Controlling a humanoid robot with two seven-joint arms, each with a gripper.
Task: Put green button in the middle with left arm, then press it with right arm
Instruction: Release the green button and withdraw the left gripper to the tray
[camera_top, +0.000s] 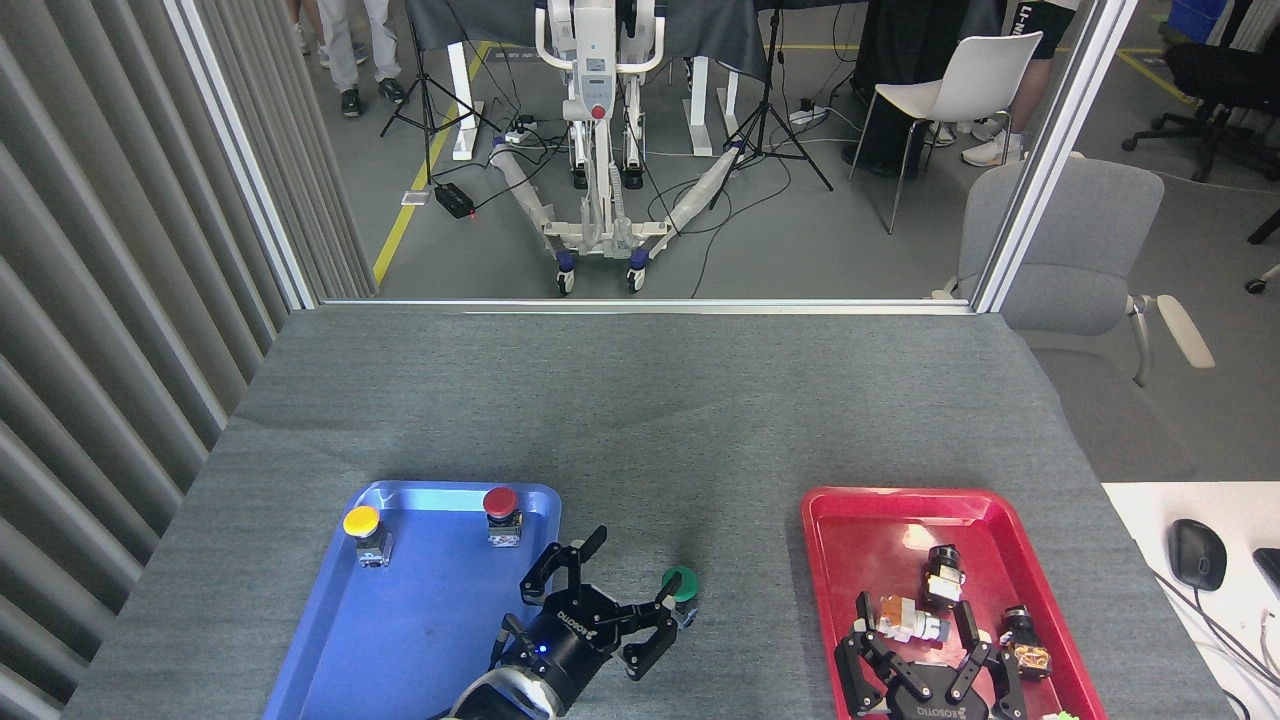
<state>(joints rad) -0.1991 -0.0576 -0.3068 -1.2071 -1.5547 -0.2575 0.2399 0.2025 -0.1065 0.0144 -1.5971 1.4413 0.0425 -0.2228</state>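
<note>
The green button (680, 582) sits on the grey cloth of the middle (680, 450), between the two trays. My left gripper (622, 598) is open just left of it, fingers spread wide. One fingertip (667, 603) lies right against the button's left side; whether it touches I cannot tell. The button's base is mostly hidden behind that finger. My right gripper (925, 662) stands open low over the red tray (830, 520), its fingers splayed among small parts, holding nothing.
The blue tray (400, 620) at the left holds a yellow-capped button (362, 522) and a red-capped button (500, 503). Several small switch parts (910, 618) lie in the red tray. A computer mouse (1197, 552) rests on a white desk at right.
</note>
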